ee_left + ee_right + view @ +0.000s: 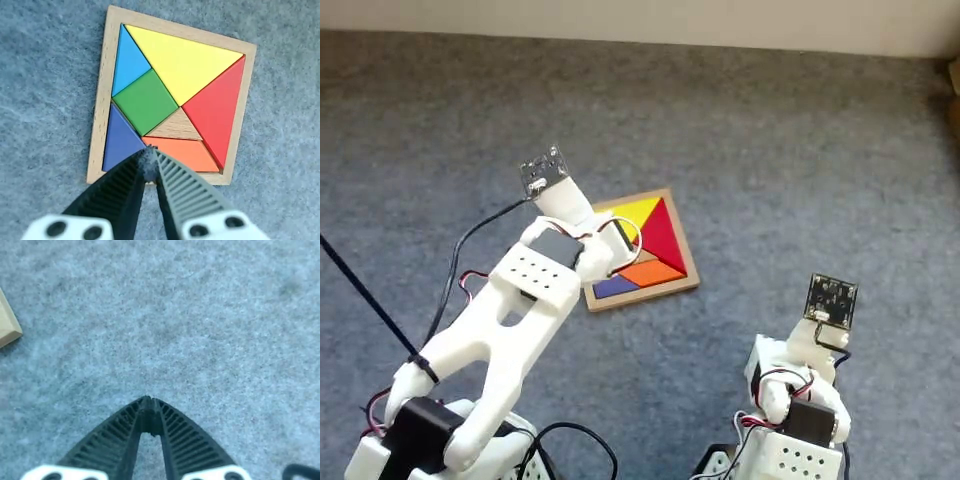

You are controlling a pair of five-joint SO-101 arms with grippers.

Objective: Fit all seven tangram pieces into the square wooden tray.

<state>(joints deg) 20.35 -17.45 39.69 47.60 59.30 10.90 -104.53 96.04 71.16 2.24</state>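
The square wooden tray (97, 125) lies on the grey carpet and holds a yellow triangle (182, 62), a red triangle (215, 112), a light blue triangle (129, 62), a green square (145, 101), a dark blue triangle (120, 140) and an orange parallelogram (187, 152). A wood-coloured triangle (175, 127) sits in the middle; I cannot tell whether it is a piece or bare tray floor. My left gripper (148, 156) is shut and holds nothing, its tips where the dark blue and orange pieces meet. My right gripper (150, 402) is shut over bare carpet.
In the high view the left arm (535, 275) stretches over the tray (650, 296), covering its left part. The right arm (800, 400) stands folded at the lower right. A corner of the tray (7, 325) shows in the right wrist view. Carpet surrounds the tray.
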